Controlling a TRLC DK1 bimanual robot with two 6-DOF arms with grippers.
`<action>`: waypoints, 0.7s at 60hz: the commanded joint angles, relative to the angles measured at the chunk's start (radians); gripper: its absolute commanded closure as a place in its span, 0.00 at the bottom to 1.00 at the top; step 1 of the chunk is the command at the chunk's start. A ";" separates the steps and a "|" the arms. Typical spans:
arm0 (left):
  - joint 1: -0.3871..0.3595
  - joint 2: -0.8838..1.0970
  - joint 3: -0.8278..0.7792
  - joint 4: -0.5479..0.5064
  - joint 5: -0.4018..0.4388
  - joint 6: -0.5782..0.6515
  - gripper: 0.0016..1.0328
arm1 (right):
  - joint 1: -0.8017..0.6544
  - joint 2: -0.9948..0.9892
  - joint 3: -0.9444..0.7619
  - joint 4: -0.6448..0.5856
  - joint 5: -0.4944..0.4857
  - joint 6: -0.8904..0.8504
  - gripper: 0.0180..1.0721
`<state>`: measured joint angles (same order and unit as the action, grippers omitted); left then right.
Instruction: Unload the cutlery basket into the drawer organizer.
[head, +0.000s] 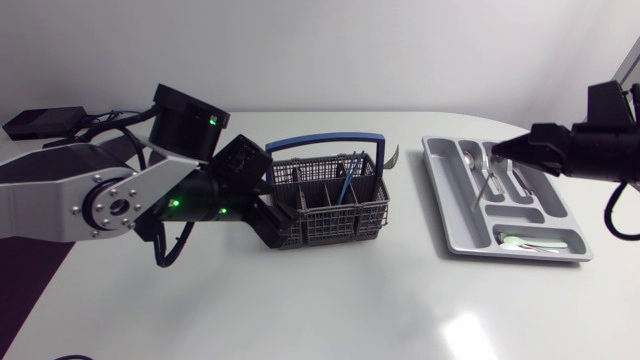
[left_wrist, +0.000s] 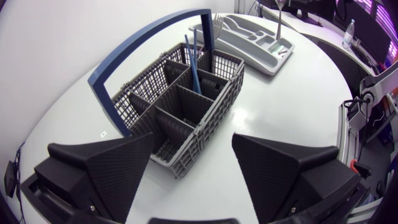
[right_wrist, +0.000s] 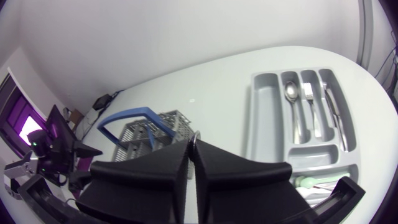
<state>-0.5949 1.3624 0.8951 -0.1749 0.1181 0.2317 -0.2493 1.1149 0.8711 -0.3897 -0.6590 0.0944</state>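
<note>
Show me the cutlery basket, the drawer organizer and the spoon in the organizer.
cutlery basket (head: 330, 222), head view, front mesh wall.
drawer organizer (head: 447, 195), head view, bare floor of its long compartment.
spoon (right_wrist: 290, 93), right wrist view, its bowl.

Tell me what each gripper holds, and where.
Right gripper is shut on a metal utensil, at its upper end. Left gripper is open, holding nothing.
</note>
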 joint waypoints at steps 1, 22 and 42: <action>-0.026 0.023 0.047 -0.005 -0.012 -0.002 0.16 | -0.077 0.033 -0.037 -0.020 0.006 -0.134 0.95; -0.097 0.096 0.136 -0.023 -0.058 -0.006 0.16 | -0.263 0.117 -0.126 0.097 0.245 -0.424 0.95; -0.167 0.172 0.200 -0.023 -0.115 -0.022 0.16 | -0.332 0.263 -0.161 0.242 0.349 -0.548 0.95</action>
<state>-0.7502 1.5028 1.0534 -0.1898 0.0154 0.2302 -0.5720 1.3380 0.7403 -0.1749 -0.3298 -0.4042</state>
